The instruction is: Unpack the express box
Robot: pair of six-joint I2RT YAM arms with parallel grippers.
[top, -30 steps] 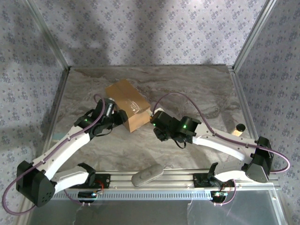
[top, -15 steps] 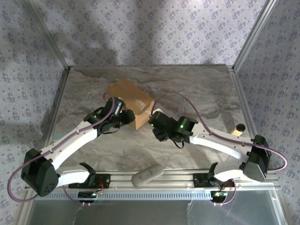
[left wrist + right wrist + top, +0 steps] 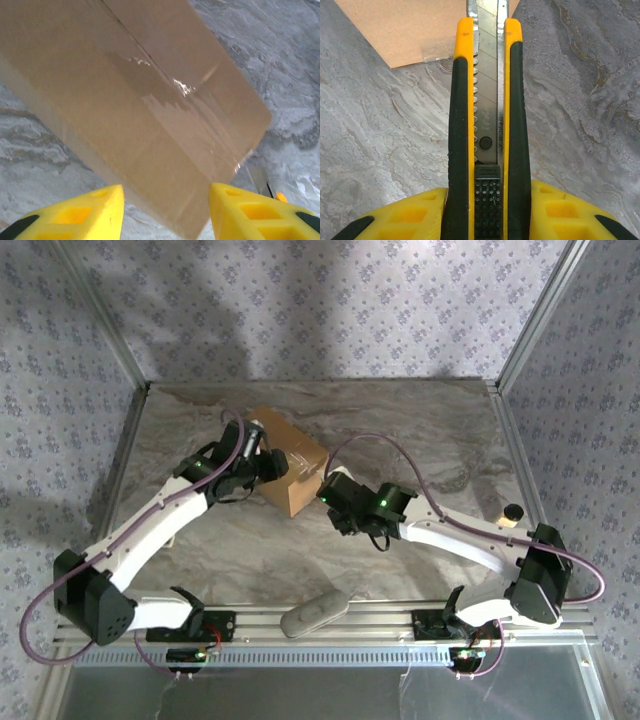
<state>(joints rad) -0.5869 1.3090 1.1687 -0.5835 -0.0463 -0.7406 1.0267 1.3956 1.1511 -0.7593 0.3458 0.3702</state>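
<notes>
Tape-cutting step: express box (image 3: 300, 465) sat closed mid-counter (image 3: 420, 430), left end effector (image 3: 165, 205) hovered over it, jaws apart and empty, right end effector (image 3: 486, 215) clamped on a utility knife (image 3: 487, 125) beside the box corner; next move likely needed the blade on the taped seam.

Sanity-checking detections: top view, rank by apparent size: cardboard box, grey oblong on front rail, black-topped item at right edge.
1. express box, even partly covered
2. grey oblong
3. black-topped item

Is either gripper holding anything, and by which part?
The right gripper grips the utility knife by the rear of its handle; the left gripper is open, holding nothing.
</notes>
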